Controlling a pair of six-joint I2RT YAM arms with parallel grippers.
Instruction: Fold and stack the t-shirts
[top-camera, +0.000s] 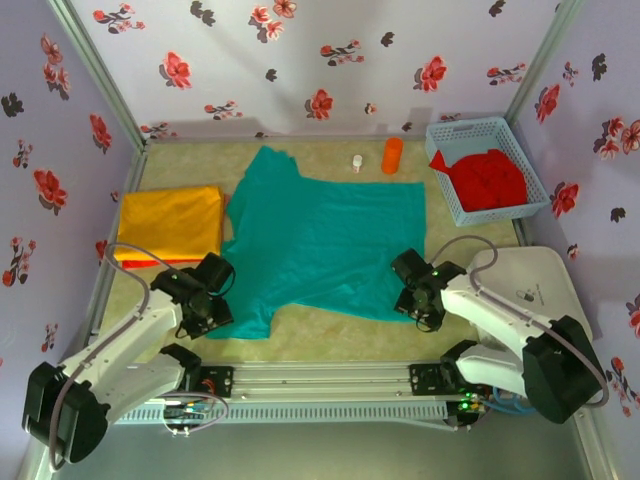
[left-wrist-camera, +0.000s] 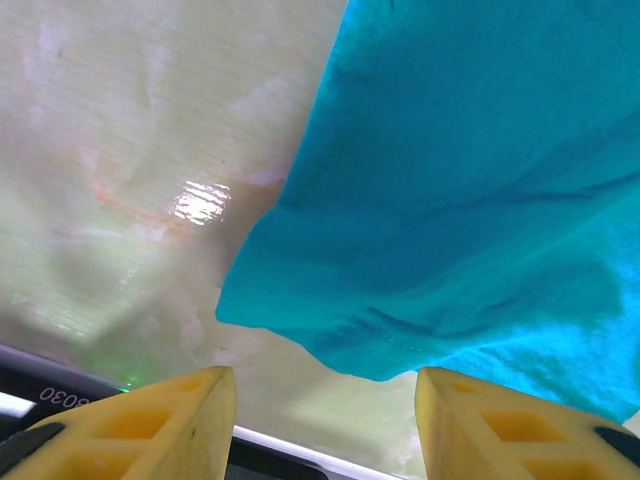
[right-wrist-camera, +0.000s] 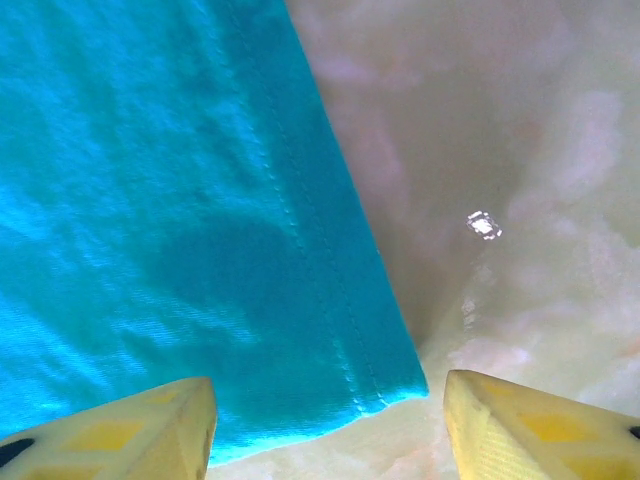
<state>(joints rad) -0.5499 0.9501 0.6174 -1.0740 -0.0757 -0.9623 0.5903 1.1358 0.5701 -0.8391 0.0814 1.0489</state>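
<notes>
A teal t-shirt (top-camera: 320, 240) lies spread flat on the middle of the table. A folded yellow-orange t-shirt (top-camera: 170, 222) rests at the left, with a red edge (top-camera: 135, 262) showing under it. A red t-shirt (top-camera: 483, 180) is bunched in the basket. My left gripper (top-camera: 205, 315) hovers at the teal shirt's near left corner. In the left wrist view it (left-wrist-camera: 325, 420) is open, and the teal corner (left-wrist-camera: 450, 200) lies just ahead of its yellow fingers (left-wrist-camera: 150, 420). My right gripper (top-camera: 415, 300) is at the near right corner, open (right-wrist-camera: 330, 430), with the hemmed corner (right-wrist-camera: 180, 200) just beyond the fingertips.
A light blue lattice basket (top-camera: 487, 128) stands at the back right. A small orange cylinder (top-camera: 392, 155) and a small white bottle (top-camera: 357, 163) stand behind the teal shirt. Flowered walls close in the table on three sides.
</notes>
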